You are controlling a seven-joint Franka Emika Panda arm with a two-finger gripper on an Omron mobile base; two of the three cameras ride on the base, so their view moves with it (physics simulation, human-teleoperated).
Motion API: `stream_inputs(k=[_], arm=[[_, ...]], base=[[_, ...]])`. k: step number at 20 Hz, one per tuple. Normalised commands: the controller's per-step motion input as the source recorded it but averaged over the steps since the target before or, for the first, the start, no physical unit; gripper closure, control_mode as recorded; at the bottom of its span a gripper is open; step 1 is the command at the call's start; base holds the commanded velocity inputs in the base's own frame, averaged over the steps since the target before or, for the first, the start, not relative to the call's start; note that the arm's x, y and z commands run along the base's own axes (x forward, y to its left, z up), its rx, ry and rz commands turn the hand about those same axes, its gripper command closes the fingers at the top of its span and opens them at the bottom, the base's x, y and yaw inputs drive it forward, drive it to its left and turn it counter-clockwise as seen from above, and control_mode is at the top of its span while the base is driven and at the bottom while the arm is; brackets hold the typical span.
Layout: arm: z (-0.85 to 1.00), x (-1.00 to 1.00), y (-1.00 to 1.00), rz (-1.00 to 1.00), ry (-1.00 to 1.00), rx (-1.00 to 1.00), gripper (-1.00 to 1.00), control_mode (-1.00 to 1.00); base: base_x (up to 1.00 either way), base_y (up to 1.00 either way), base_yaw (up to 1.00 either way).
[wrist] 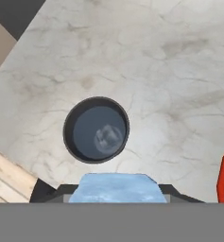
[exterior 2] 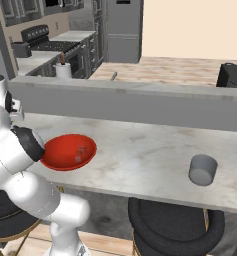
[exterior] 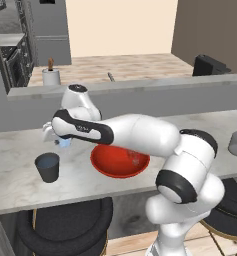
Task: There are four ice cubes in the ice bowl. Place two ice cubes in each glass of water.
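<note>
My gripper is shut on a pale blue ice cube, held above the marble counter just behind the dark slate glass of water. The hand view looks straight down into that glass, where one ice cube floats in the bluish water. To the right of it stands the red ice bowl, partly hidden by my forearm, with translucent ice inside. The bowl and its ice also appear in the right base view. The lighter grey glass stands far right on the counter.
A raised grey ledge runs along the back of the counter. A white cylinder with a brown top stands beyond it. Black round stools sit below the counter's front edge. A black box is at the far right.
</note>
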Motion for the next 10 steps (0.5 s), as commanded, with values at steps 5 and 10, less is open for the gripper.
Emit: stream_inputs(k=[5, 10], arm=[[-0.25, -0.05, 0.07, 0.00, 0.05, 0.00, 1.00, -1.00], [-0.26, -0.03, 0.09, 0.00, 0.05, 0.00, 1.00, -1.00]], base=[[0.00, 0.00, 0.00], [0.00, 0.00, 0.00]])
